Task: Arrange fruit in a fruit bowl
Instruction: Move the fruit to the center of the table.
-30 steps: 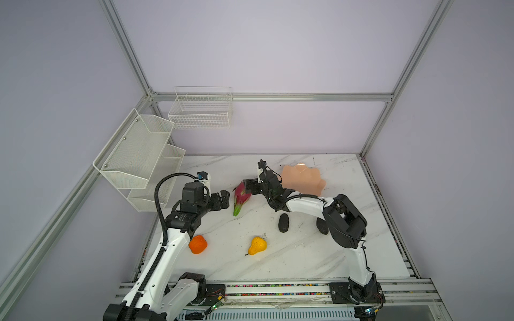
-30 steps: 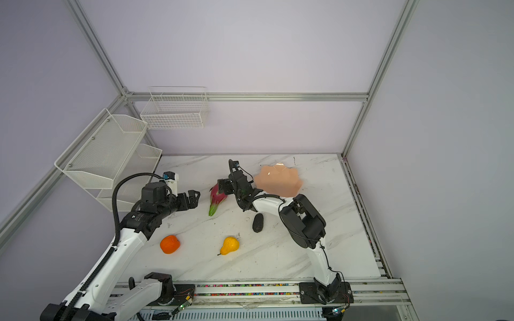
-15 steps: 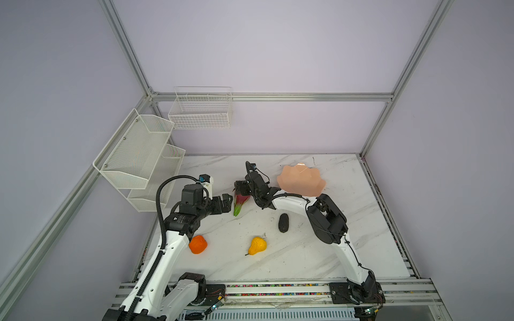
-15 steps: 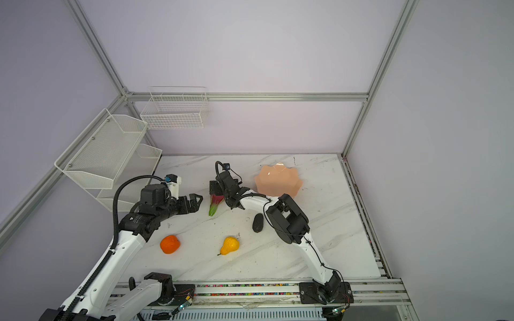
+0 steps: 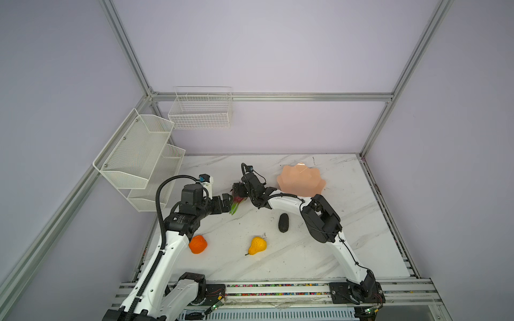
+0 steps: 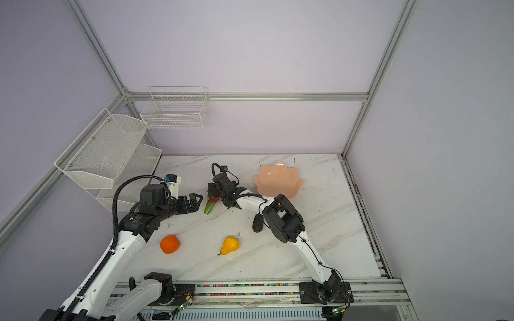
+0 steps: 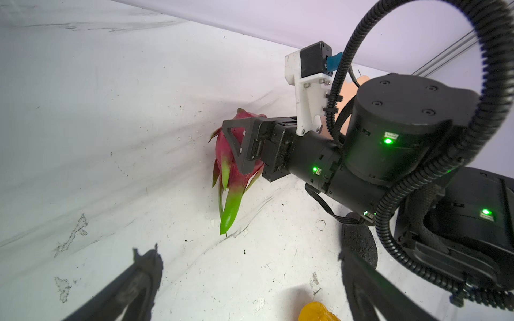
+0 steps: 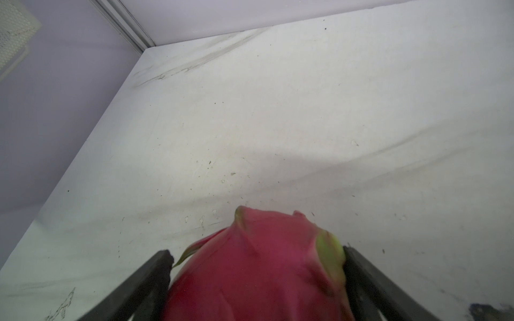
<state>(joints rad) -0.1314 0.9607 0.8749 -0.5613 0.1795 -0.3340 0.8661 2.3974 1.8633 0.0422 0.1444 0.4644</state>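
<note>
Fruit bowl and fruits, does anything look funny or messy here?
Nothing looks broken or spilled. The one odd thing: the fruit bowl holds no fruit, while the orange, pear and dragon fruit all sit out on the table.

In both top views the right claw [image 5: 236,194] covers most of the magenta dragon fruit with green tips [image 5: 236,206]; the right wrist view shows it blurred and cut off by the frame's edge. In the left wrist view the yellow pear [image 7: 317,312] is cropped to a sliver, and the right arm [image 7: 403,133] hides most of the peach-pink scalloped bowl [image 7: 349,91].
</note>
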